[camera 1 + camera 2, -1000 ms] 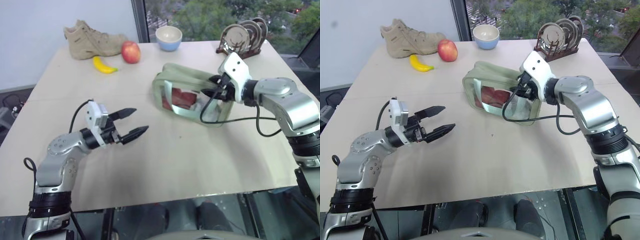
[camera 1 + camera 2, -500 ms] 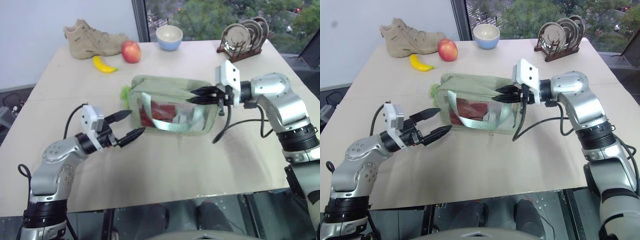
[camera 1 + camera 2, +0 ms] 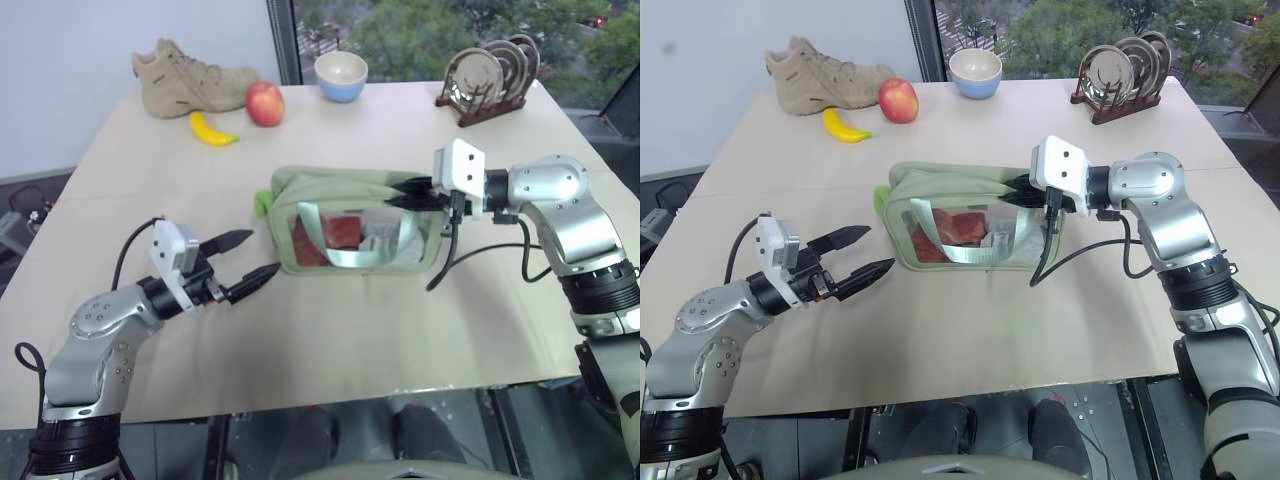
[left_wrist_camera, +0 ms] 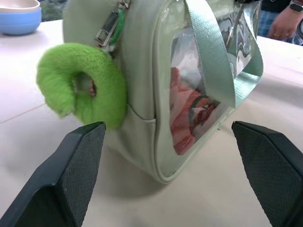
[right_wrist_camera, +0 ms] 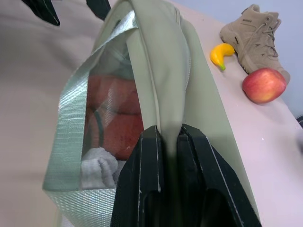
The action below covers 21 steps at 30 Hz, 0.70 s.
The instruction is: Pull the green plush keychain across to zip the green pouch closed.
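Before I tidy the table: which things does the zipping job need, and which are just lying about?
Job: pouch, keychain, right hand pinching the pouch's top, open left hand.
Lying about: shoe, banana, apple, bowl, plate rack.

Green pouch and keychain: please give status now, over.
Right gripper shut on green pouch top edge. Left gripper open, short of green plush keychain at pouch's left end. Nothing between.

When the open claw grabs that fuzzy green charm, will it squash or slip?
The green plush keychain looks soft, so it would probably squash. Its fuzz likely grips well. It hangs from a clip on the green pouch, so it may swing away when nudged.
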{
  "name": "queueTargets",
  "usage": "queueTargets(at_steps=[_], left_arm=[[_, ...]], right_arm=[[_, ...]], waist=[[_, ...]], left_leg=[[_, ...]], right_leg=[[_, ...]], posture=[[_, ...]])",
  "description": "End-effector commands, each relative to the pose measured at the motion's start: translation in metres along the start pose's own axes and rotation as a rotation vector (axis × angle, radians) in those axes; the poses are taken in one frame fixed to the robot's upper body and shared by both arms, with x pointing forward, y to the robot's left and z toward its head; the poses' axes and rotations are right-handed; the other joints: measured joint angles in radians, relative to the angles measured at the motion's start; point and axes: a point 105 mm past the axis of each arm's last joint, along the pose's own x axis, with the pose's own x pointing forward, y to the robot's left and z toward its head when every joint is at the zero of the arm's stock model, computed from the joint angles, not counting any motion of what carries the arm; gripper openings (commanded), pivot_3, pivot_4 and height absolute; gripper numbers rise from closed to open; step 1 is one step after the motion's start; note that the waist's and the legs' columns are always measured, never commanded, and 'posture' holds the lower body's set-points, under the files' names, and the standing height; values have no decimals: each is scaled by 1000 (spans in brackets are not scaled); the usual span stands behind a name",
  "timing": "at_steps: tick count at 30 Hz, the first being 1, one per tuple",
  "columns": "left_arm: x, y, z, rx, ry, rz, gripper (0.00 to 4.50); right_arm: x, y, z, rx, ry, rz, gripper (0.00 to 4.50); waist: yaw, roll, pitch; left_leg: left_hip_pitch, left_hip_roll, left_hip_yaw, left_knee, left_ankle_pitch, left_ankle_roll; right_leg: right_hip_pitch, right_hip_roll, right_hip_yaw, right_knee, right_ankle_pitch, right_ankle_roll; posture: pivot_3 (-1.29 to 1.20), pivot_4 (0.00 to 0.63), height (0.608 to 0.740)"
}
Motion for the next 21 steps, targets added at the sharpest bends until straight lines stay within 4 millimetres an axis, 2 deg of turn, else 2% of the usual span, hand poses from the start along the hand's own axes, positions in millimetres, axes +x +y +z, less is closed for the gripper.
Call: queueTargets(at_steps=[1, 2, 4, 5, 6, 10, 18, 19, 20, 21], left_arm=[[1, -2, 7, 38, -21, 13, 4500], [2, -4, 6, 37, -22, 17, 4500], [4, -7, 4, 27, -33, 24, 4500], [5, -10, 3, 28, -33, 23, 4500], [6, -12, 1, 31, -31, 20, 4500], [8, -16, -4, 41, -35, 21, 4500], [24, -10, -6, 42, -79, 71, 4500], [27, -10, -7, 40, -80, 72, 3956], [29, -11, -8, 39, -83, 65, 3789], [30, -12, -8, 36, -85, 58, 3196]], right_arm=[[0, 13, 4, 7, 11, 36, 51], [-1, 13, 4, 37, 12, 37, 51], [-5, 19, 8, 48, 17, 67, 946], [-6, 19, 11, 37, 15, 54, 1170], [-7, 18, 13, 29, 11, 34, 1726], [-14, 17, 25, 23, 3, -8, 3495], [-37, 17, 59, 114, -75, -170, 3495], [-38, 17, 61, 128, -73, -189, 3579], [-40, 16, 61, 145, -59, -224, 3579], [-40, 15, 63, 161, -55, -245, 3579]], waist=[[2, 0, 0], [3, 0, 0], [2, 0, 0], [2, 0, 0], [2, 0, 0], [5, 0, 0], [16, 0, 0], [16, 0, 0], [15, 0, 0], [14, 0, 0]], left_leg=[[0, 0, 0, 0, 0, 0], [0, 0, 0, 0, 0, 0], [0, 0, 0, 0, 0, 0], [0, 0, 1, 0, 0, 0], [0, 0, 0, 0, 0, 0], [0, 1, 0, -1, 0, 0], [-1, 0, -1, 0, 0, 0], [-1, 0, -1, 0, 0, 0], [-1, 0, -1, 0, 0, 0], [0, 0, 0, 0, 0, 0]], right_leg=[[0, 0, 0, 0, 0, 0], [0, 0, 0, 0, 0, 0], [0, 0, 0, 0, 0, 0], [0, 0, 1, 0, 0, 0], [0, 0, 0, 0, 0, 0], [0, 0, 0, 0, 0, 0], [1, 0, -1, -1, 0, 0], [1, 0, -1, -1, 0, 0], [1, 0, 0, -1, 0, 0], [1, 0, 0, -1, 0, 0]], posture=[[0, 150, 740], [0, 150, 740], [0, 150, 740], [0, 150, 740], [0, 150, 740], [0, 150, 740], [0, 150, 740], [0, 150, 740], [0, 150, 740], [0, 150, 740]])
